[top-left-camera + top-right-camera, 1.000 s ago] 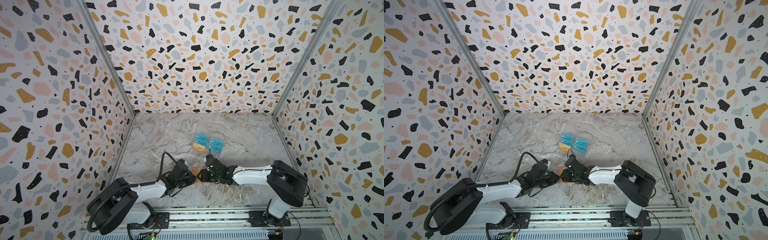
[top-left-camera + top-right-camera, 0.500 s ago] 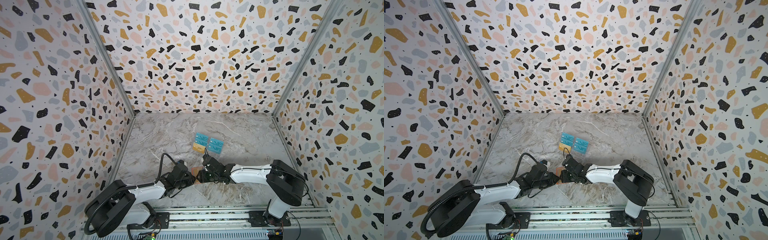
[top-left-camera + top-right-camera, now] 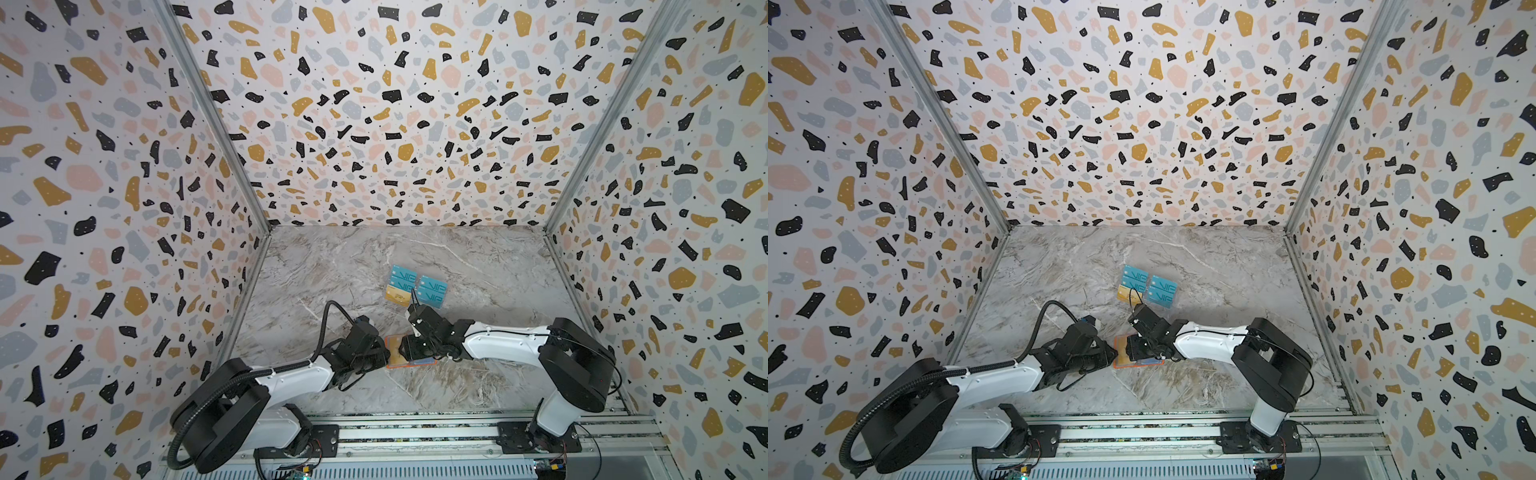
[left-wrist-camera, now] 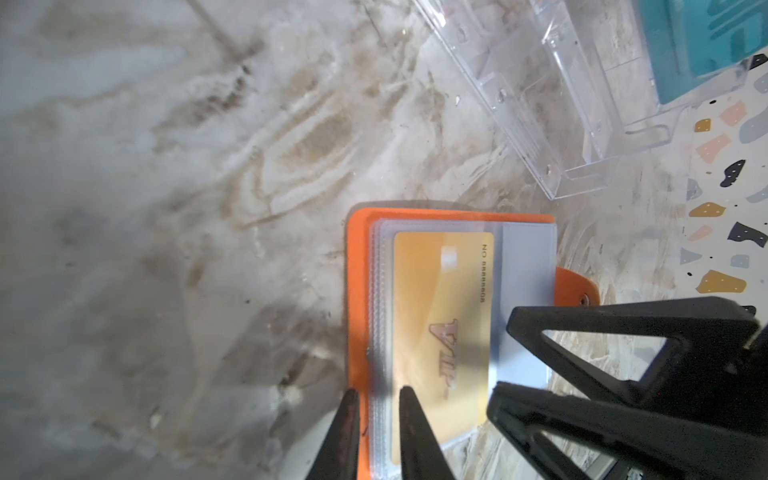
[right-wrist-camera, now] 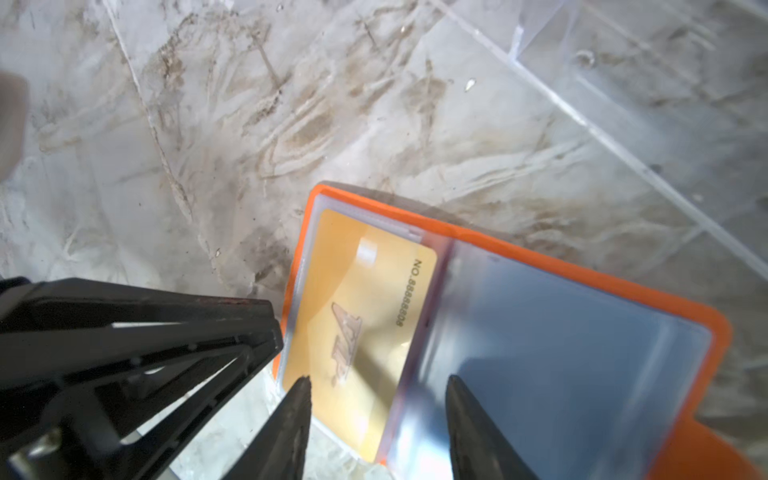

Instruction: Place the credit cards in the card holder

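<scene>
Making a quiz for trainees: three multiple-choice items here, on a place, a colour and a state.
1. The card holder lies: A on the table in front of the clear stand; B inside that stand; C against the back wall.
2. The card inside it is: A teal; B red; C gold.
3. The right end effector is: A shut on a card; B open; C out of view.
A, both top views show it; C, the wrist views show gold; B, its fingers stand apart.
</scene>
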Robot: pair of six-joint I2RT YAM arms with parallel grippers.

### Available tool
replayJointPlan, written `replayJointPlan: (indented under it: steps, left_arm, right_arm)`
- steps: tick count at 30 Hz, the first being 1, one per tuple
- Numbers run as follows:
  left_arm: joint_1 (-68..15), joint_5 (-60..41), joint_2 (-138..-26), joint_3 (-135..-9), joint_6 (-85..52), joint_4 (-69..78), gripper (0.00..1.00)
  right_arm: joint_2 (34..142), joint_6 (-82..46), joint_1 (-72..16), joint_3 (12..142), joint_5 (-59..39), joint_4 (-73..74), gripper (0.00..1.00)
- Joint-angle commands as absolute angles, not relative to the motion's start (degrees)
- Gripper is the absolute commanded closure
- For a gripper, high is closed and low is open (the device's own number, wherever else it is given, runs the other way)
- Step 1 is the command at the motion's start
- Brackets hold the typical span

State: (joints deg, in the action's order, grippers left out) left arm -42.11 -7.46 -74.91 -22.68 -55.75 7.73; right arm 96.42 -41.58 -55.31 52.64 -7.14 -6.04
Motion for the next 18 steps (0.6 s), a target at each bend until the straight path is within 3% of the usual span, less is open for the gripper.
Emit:
replayJointPlan:
  steps: [1, 18]
  left_arm:
    - [-41.8, -8.3, -76.0, -24.4, -54.5, 8.3, 0.79]
    - [-41.6, -9.5, -76.3, -24.6, -54.3, 9.2, 0.79]
  right_arm:
    - [97.6, -40.0, -55.4, 54.1, -9.4, -5.9, 0.46]
    - [100.4, -38.7, -56.5, 57.7, -12.1, -5.9, 0.49]
